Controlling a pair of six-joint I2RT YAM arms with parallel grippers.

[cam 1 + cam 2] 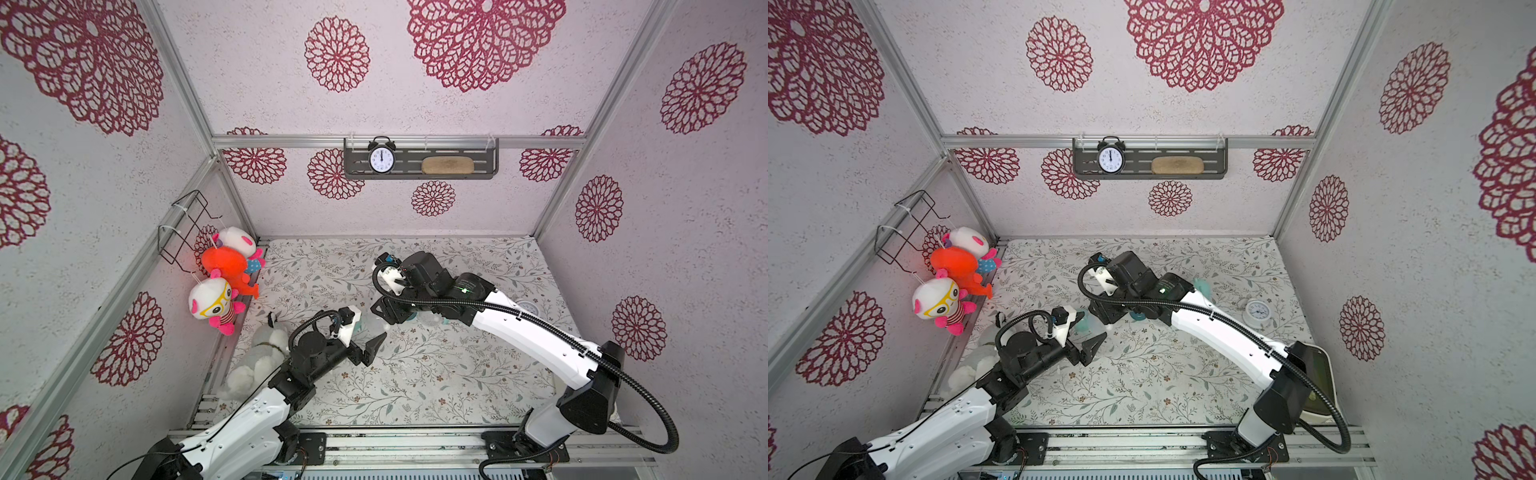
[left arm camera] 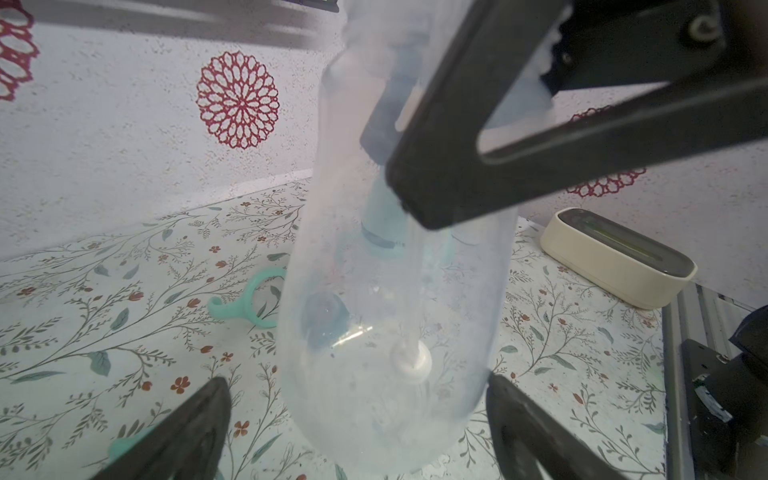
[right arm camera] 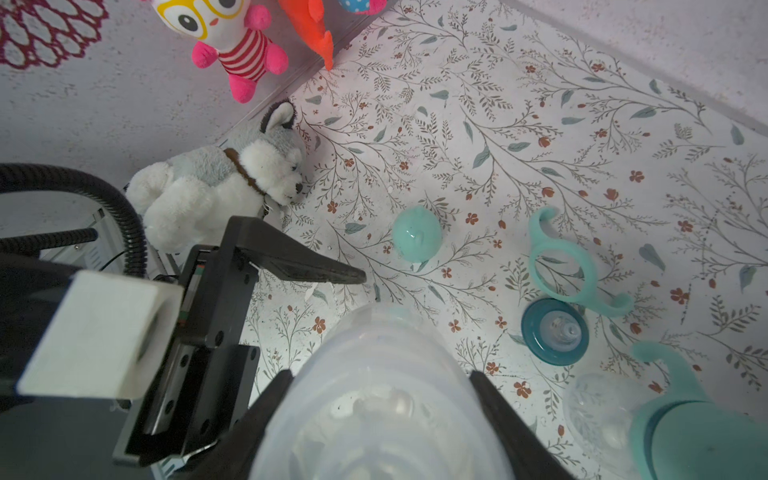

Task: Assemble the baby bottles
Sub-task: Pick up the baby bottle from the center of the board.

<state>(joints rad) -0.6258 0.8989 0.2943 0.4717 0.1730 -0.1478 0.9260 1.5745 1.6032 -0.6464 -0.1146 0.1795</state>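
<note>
Bottle [image 3: 374, 399] clamped in right gripper [image 3: 380, 384] sits inside the spread left gripper [image 2: 357, 380].

One clear bottle body [image 3: 374, 399] is up off the counter [image 3: 540, 124], pinched between the fingers of the right claw [image 3: 380, 374]. Loose parts lie beyond it. A mint dome cap [image 3: 417, 233] sits rim down, and a mint two-handled ring [image 3: 569, 266] lies flat. Just beside the ring is a dark teal collar [image 3: 555, 332], its clear nipple pointing up. Near these, a second bottle [image 3: 598, 411] lies on its side, seemingly already fitted with its mint ring and teal collar.
</note>
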